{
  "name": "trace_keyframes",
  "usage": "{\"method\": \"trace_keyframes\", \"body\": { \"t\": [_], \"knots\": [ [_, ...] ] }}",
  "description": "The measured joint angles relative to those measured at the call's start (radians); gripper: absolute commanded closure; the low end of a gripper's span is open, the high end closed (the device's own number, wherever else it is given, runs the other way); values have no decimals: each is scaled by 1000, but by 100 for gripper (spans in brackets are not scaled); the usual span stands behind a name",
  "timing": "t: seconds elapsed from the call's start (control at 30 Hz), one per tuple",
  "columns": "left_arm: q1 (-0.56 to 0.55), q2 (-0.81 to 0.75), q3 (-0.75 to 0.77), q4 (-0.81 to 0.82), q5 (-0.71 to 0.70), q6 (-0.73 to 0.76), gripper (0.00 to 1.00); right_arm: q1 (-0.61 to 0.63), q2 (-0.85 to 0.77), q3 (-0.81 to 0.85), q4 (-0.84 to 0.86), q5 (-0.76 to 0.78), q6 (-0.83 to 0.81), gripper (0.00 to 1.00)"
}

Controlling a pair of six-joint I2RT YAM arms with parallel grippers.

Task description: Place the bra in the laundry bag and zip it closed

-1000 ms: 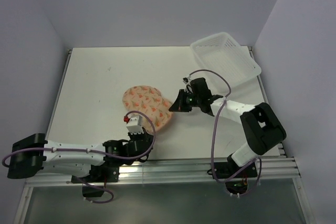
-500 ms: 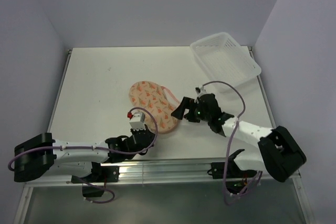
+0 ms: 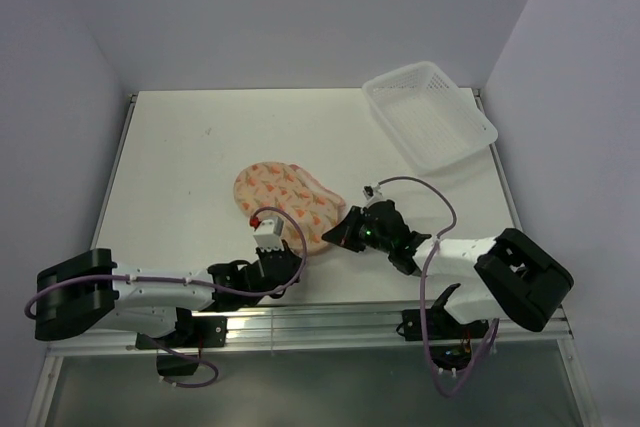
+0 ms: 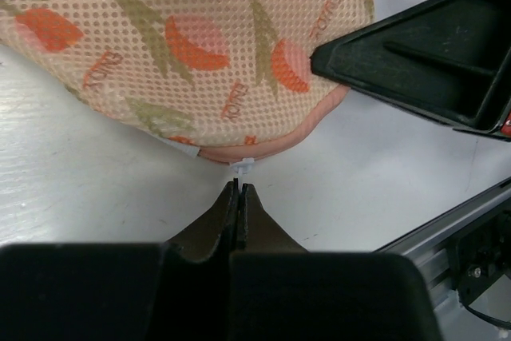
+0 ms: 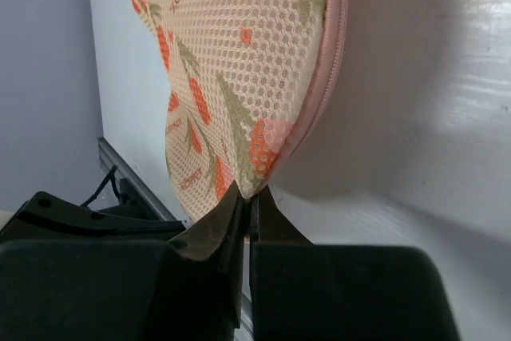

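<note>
Since a second ago my right gripper [image 5: 247, 197] has dropped lower in frame, pinched shut on the edge of the laundry bag [image 3: 285, 197]; left gripper [image 4: 240, 191] clamps its white tab [image 4: 242, 167].

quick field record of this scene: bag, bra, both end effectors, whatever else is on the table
laundry bag: lying on the table, between the two end effectors
bra: not in view
left end effector: shut, pinching a small white tab at the bag's edge
right end effector: shut on the bag's pink zipper edge
basket: white lattice, far right corner, apart from the bag
</note>
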Motion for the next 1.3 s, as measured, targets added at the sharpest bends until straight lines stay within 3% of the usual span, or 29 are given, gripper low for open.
{"method": "trace_keyframes", "body": {
  "t": [0.27,0.3,0.33,0.37,0.4,0.43,0.47,0.53,0.57,0.67,0.7,0.83,0.93,1.3],
  "knots": [
    [0,-104,-2,-86,-47,-29,100,-84,38,51,-18,-80,-61,100],
    [1,-115,-2,-95,-50,-32,96,-87,38,57,-26,-85,-70,100],
    [1,-125,-2,-101,-55,-32,81,-89,40,68,-38,-91,-82,100],
    [2,-134,-2,-108,-59,-26,74,-90,45,82,-52,-95,-95,97],
    [3,-142,-2,-122,-64,-23,65,-94,54,103,-72,-83,-114,89],
    [3,-148,-2,-140,-68,-14,48,-103,63,119,-85,-74,-126,80],
    [2,-151,1,-157,-72,0,40,-112,73,132,-94,-62,-138,60],
    [2,-155,17,-202,-82,11,29,-123,80,148,-116,-35,-163,42],
    [0,-161,33,-232,-90,24,26,-128,80,153,-127,-24,-179,25],
    [-10,-191,92,-306,-119,42,8,-130,79,161,-161,-5,-213,2],
    [-14,-214,116,-333,-132,52,1,-130,79,169,-189,0,-226,0],
    [-22,-324,187,-411,-177,69,1,-130,50,207,-290,39,-277,0],
    [-23,-419,224,-482,-206,82,1,-130,-62,209,-378,89,-309,0],
    [-23,-671,405,-679,-283,190,1,-130,-867,218,-642,221,-412,0]
  ]
}}
